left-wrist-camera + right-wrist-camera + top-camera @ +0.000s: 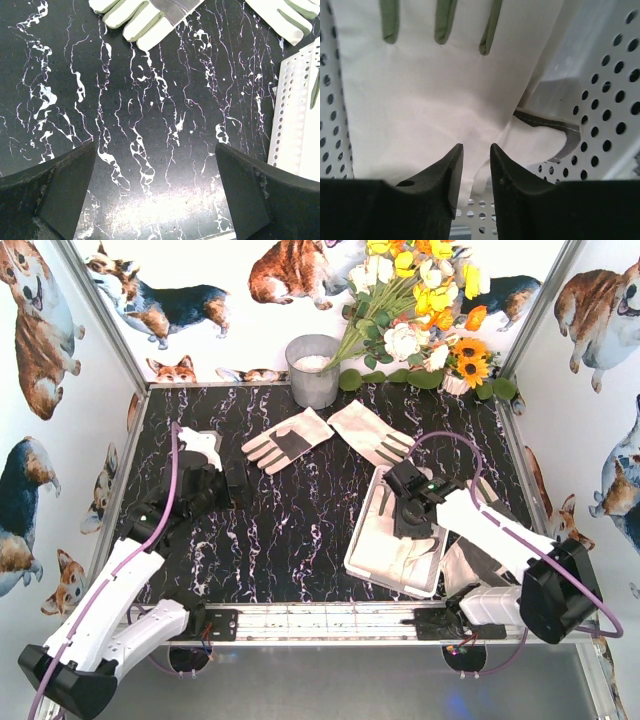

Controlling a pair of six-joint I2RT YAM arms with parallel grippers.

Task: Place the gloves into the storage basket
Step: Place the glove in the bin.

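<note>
Two gloves lie on the dark marble table at the back: one showing its grey palm patch (pixel 287 439) (pixel 140 17), one plain white (pixel 370 431) (pixel 285 17). The white perforated storage basket (pixel 360 558) (pixel 295 125) (pixel 610 100) sits right of centre. A white glove (pixel 395 550) (pixel 430 90) lies flat inside it, over another with a grey patch (pixel 545 145). My right gripper (pixel 410 515) (pixel 476 150) hangs low in the basket, its jaws a narrow gap apart just above the glove's fabric. My left gripper (pixel 235 485) (pixel 155 190) stands wide open over bare table.
A grey metal bucket (pixel 313 370) and a bunch of artificial flowers (pixel 420 310) stand at the back edge. More white and grey fabric (pixel 470 565) lies under my right arm beside the basket. Printed walls close in three sides.
</note>
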